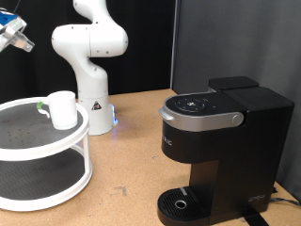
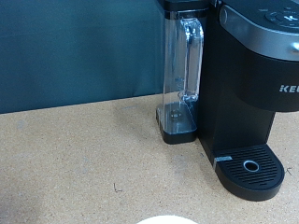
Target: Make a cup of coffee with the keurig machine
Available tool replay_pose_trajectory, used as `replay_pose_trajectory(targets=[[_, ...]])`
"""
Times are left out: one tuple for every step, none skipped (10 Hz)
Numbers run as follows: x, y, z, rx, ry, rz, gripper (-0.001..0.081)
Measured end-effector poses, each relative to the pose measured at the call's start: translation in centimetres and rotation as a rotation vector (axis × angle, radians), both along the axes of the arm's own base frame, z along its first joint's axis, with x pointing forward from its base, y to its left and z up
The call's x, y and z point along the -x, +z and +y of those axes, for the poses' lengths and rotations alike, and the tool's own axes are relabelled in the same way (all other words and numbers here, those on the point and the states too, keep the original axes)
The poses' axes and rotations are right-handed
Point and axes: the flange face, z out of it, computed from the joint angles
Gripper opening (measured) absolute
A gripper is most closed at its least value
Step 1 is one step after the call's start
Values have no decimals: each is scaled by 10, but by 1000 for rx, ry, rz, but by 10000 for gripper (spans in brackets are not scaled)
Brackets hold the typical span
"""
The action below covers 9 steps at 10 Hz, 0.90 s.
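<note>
You have the cup [image 1: 62, 109], a plain white cylindrical mug, standing upright near the table's far left edge. The keurig machine [image 1: 218, 141], boxy and matte black, stands upright at the table's near right corner, its grey-silver lid handle closed down and its round drip plate [image 2: 250, 167] bare.

A round white two-tier stand [image 1: 42, 179] sits at the exterior view's left on a light brown particle-board tabletop [image 1: 122, 160]. Each tier has a dark, mesh-like floor inside a raised white rim. The white mug stands on the upper tier. A dark curtain [image 1: 188, 42] hangs behind the table. A faint blue glow [image 1: 115, 121] falls on the tabletop beside the stand.
</note>
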Motion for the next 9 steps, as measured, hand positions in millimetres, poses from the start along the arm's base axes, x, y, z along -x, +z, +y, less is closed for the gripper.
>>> replay_pose_trajectory(targets=[[1,-1,-1,-2,-3,1,0],[1,-1,-1,-2,-2,2,0],[1,-3,1,-5,0,3,0],[0,-8,2,-3,-4,3,0],[-1,-17,4,5,-14,0,0],[-3,-27,7,15,-23,-5,0],[-4,-38,10,24,-32,-6,0],[-5,-47,13,34,-38,-7,0],[-5,-57,16,42,-39,-2,0]])
